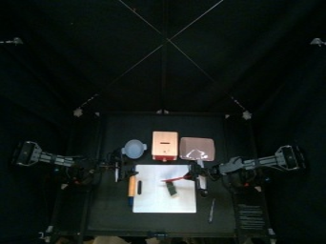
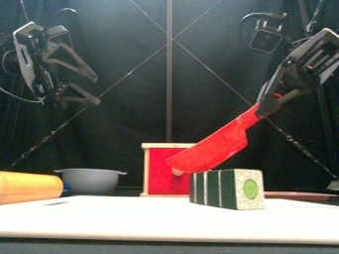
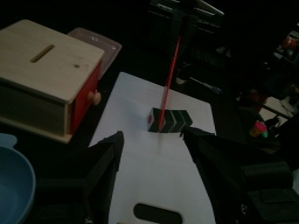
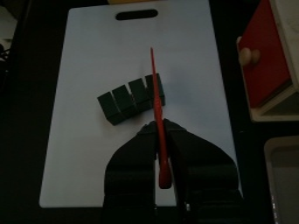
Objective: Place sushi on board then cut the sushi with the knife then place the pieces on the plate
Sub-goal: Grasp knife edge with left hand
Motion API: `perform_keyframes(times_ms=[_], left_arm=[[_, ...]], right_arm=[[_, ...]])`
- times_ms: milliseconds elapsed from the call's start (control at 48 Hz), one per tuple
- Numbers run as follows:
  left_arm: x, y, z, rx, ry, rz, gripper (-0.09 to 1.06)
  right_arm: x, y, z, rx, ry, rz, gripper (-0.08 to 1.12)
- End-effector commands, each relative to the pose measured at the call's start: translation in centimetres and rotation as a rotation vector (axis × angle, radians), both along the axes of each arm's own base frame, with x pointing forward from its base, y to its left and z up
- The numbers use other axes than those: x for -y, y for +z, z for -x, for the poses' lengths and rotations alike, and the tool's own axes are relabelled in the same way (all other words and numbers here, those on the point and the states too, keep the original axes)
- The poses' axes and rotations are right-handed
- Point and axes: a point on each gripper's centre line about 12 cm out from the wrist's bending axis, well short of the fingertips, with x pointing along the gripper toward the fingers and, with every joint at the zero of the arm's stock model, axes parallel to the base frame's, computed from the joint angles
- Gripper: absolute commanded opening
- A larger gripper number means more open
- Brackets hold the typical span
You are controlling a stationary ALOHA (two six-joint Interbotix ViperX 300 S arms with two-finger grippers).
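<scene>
Presently, sushi (image 2: 228,189) sits on the board (image 2: 106,211), unbraced — left gripper (image 3: 155,145) hangs spread and empty, well apart. Right gripper (image 2: 275,97) is clamped on the knife (image 2: 212,149), blade slanting over the sushi's end; off-seam pressure could skid it.

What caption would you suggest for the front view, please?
Right gripper holds the red knife tilted over the sushi roll on the white cutting board; left gripper raised.

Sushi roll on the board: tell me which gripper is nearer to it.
Right. The right gripper holds the red knife with its blade over the sushi roll. The left gripper hangs open, raised on the left side, well apart from the roll.
</scene>
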Motion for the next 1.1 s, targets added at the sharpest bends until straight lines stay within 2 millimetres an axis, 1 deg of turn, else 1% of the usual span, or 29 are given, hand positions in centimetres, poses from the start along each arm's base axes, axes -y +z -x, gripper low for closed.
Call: perform_keyframes(times_ms=[21, 229, 333, 604, 1104], left_arm=[[0.3, 0.7, -1.1, 0.017, -0.004, 0.003, 0.91], [0.3, 0.0, -1.5, -0.002, 0.0, -0.004, 0.91], [0.2, 0.0, -1.5, 0.003, 0.001, -0.007, 0.91], [0.2, 0.1, -1.6, 0.007, 0.004, -0.007, 0.91], [0.2, 0.0, -1.5, 0.005, 0.005, -0.009, 0.91]], right_arm=[[-0.1, 1.0, -0.2, 0.042, 0.006, 0.002, 0.42], [-0.3, 1.9, 0.0, 0.074, 0.017, 0.003, 0.42], [-0.6, 2.4, 0.0, 0.091, 0.026, 0.001, 0.42], [-0.9, 2.2, 0.0, 0.083, 0.038, 0.001, 0.42], [-0.7, 1.1, -0.2, 0.042, 0.031, 0.003, 0.42]])
